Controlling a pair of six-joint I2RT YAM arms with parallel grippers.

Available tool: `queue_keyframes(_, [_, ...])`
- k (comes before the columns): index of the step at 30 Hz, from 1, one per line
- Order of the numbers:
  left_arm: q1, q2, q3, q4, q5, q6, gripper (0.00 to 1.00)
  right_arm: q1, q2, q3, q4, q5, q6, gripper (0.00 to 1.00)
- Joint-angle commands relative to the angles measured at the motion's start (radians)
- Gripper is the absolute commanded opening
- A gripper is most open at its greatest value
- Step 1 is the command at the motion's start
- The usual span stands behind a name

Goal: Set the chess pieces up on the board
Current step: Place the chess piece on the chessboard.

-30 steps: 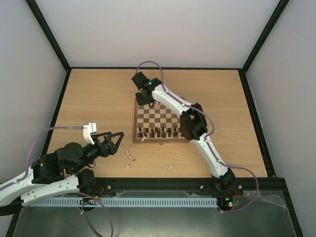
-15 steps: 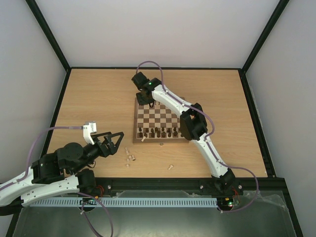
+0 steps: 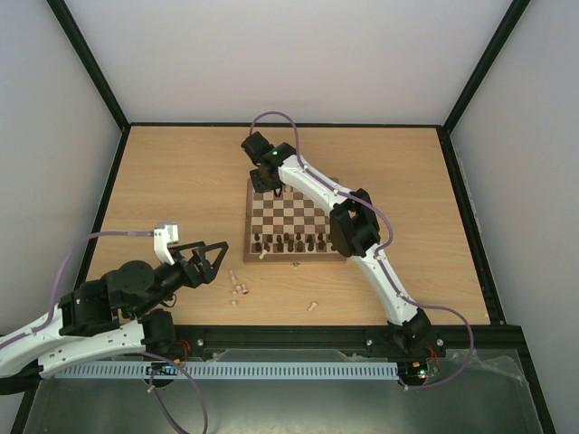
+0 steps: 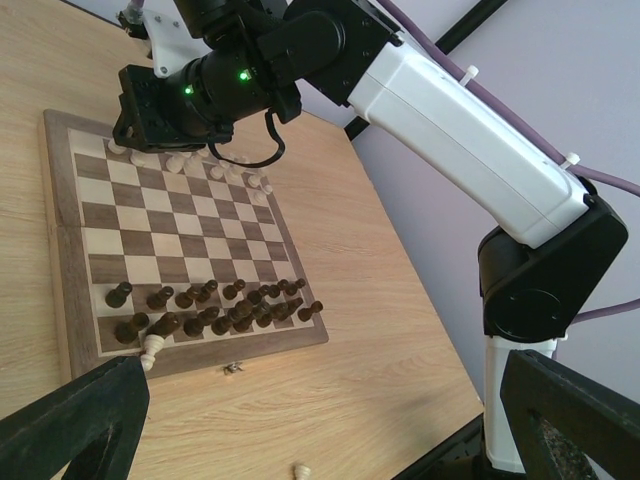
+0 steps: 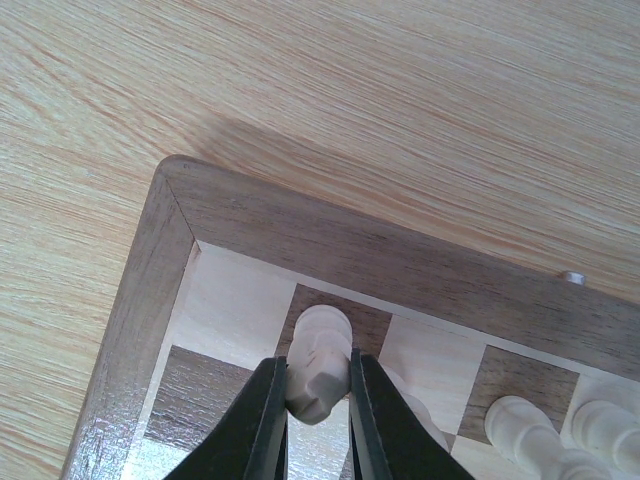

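Wood surface (image 3: 181,181), board (image 3: 297,211) centred. Only right wrist view shows right end effector (image 5: 318,375) clamped on pale chess piece (image 5: 322,345) above board corner. Left end effector (image 3: 215,260) gapes empty, left of board.

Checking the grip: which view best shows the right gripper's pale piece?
Right wrist: the pale piece is pinched in the right gripper over the board's corner. From top external and left wrist, the gripper hides it.

Wooden table (image 3: 181,185) in a white booth
Plain walls (image 3: 289,54) rise behind and beside the table, black bars (image 3: 91,65) at its far corners
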Motion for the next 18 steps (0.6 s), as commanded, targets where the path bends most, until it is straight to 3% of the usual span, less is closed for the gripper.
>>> queue_keyframes(1, [0.001,0.013,-0.007,0.037,-0.015,0.011,0.99,-0.003,-0.009,-0.016,-0.063,-0.02,-0.008,0.08])
queue_keyframes(18, [0.001,0.023,-0.007,0.044,-0.019,0.016,0.99,0.015,-0.012,-0.062,-0.047,-0.094,-0.019,0.08])
